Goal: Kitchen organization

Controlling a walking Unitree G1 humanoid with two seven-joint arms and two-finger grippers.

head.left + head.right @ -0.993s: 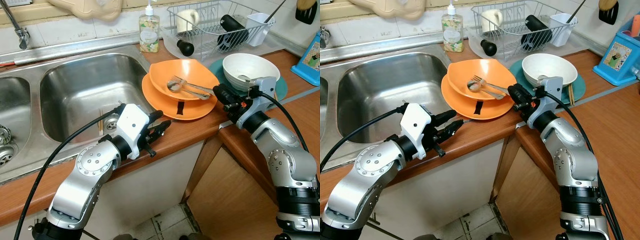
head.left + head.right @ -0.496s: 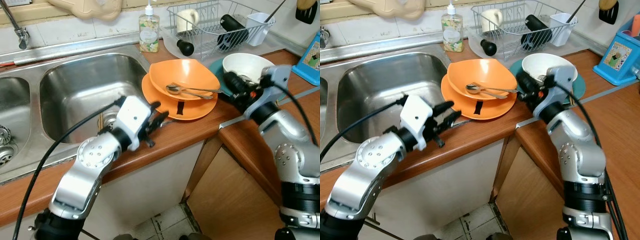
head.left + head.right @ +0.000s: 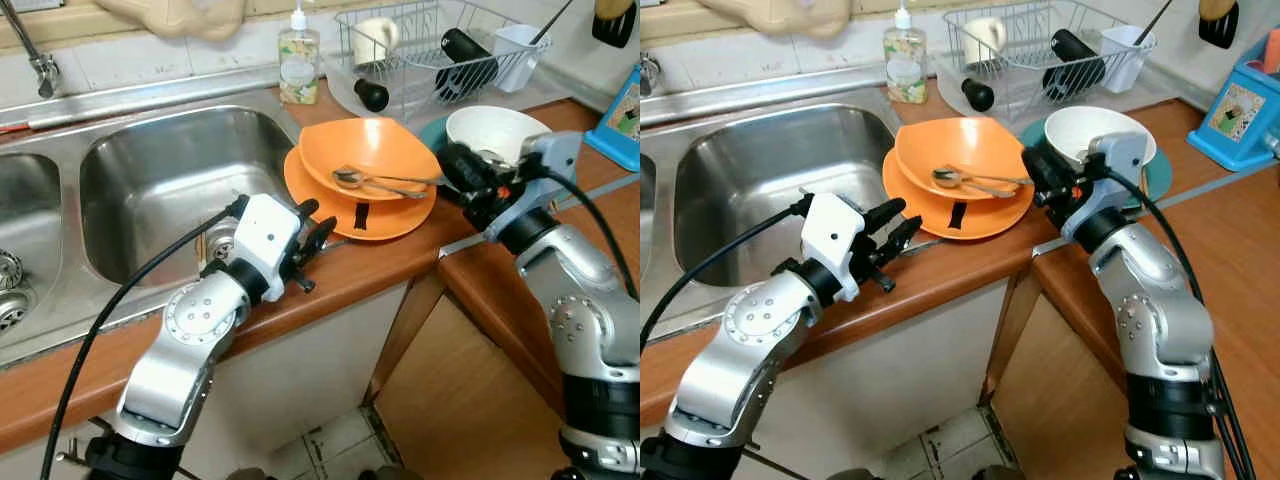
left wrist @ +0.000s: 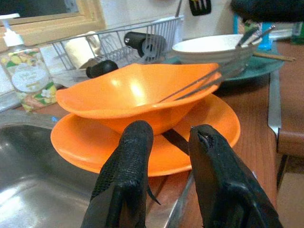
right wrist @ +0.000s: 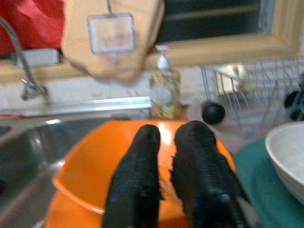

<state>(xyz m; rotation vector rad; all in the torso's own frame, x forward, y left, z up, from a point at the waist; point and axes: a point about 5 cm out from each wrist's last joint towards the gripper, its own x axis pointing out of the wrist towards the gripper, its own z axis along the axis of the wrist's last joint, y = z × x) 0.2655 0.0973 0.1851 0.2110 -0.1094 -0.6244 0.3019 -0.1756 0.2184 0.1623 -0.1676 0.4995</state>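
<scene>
Reaching over orange bowl (image 3: 370,150), right end effector (image 3: 447,168) nearly closed, empty, left end effector (image 3: 318,235) parted, empty.

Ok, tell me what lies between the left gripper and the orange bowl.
Only the near rim of the orange plate under the orange bowl. The left wrist view shows the left gripper just short of that rim, by the sink edge.
</scene>
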